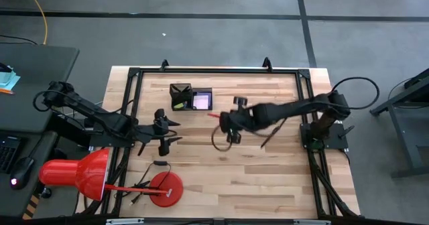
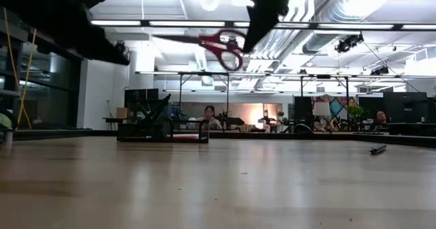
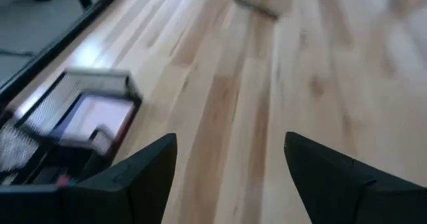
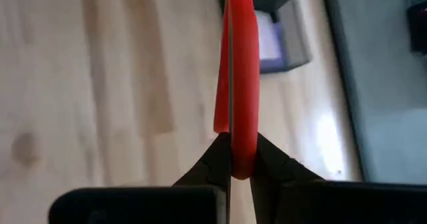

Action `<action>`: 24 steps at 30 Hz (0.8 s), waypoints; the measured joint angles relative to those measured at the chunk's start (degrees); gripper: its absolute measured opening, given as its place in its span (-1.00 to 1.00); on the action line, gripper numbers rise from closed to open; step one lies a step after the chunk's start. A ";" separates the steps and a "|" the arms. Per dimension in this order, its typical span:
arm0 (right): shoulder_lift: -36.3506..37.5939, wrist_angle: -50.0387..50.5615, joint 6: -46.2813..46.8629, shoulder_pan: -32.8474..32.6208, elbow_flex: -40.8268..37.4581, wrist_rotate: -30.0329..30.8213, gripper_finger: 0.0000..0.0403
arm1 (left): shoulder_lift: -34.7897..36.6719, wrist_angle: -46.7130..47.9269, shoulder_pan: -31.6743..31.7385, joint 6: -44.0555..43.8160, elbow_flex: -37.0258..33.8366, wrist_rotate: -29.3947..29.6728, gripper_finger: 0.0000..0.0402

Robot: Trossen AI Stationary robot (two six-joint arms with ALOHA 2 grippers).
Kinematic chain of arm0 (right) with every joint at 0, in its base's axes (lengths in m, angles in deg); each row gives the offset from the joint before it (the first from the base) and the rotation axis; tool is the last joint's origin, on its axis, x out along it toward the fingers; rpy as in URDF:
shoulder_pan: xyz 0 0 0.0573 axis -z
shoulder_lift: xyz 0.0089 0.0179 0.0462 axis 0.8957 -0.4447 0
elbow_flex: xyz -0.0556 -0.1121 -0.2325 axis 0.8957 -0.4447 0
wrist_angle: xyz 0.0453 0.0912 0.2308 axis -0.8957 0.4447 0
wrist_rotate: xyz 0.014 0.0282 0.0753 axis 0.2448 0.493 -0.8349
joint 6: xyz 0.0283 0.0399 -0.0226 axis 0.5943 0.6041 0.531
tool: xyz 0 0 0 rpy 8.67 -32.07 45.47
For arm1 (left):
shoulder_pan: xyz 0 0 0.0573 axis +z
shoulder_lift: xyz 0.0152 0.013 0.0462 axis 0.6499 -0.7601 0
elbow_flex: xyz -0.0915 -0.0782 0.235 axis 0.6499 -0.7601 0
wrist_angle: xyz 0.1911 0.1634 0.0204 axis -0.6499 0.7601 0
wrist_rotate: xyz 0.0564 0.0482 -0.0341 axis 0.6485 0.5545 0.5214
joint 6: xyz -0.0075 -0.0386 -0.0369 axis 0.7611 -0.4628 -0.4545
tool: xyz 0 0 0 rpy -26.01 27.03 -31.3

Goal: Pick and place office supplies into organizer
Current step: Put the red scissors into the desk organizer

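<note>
Item: red-handled scissors (image 2: pixel 221 47), carried clear above the table (image 1: pixel 268 178) by the right gripper (image 4: pixel 241 159), whose two fingers are pressed together on a red handle loop. In the low view the long axis runs roughly level, blades pointing away from the gripper and handles at the fingers; in the high view a red tip shows just past the gripper on the side facing the organizer (image 1: pixel 191 98). Landmark: the organizer, a small black two-compartment box near the table's far edge, one compartment showing a pale purple pad (image 1: pixel 200 102), the other a small yellow-green item among black dividers. The scissors lie near the organizer, on its near and right-arm side, not yet over either compartment. Judgement: the remaining travel is short and runs along the blade direction, so the tips would arrive at the box first. Left gripper (image 1: pixel 165 131): fingers spread, nothing between them, hanging over the table nearer the front than the organizer and slightly toward the left arm's base; the right gripper holds the load, so the placing looks to be its job.
</note>
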 joint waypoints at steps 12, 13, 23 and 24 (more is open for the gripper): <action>-13.86 21.30 -16.36 11.69 25.40 2.65 -0.95 | 7.41 0.54 -3.84 -10.89 -7.93 6.72 0.33; -15.21 22.16 -17.79 12.33 27.59 3.47 -0.95 | 8.94 -0.29 -4.57 -10.99 -9.18 8.35 0.33; -30.76 29.73 -33.60 13.91 47.24 14.07 -0.95 | 20.30 -2.52 -10.34 -11.74 -17.24 11.77 0.33; -31.06 28.08 -35.27 13.70 45.90 17.53 -0.95 | 21.00 -2.90 -10.69 -12.12 -17.77 11.74 0.33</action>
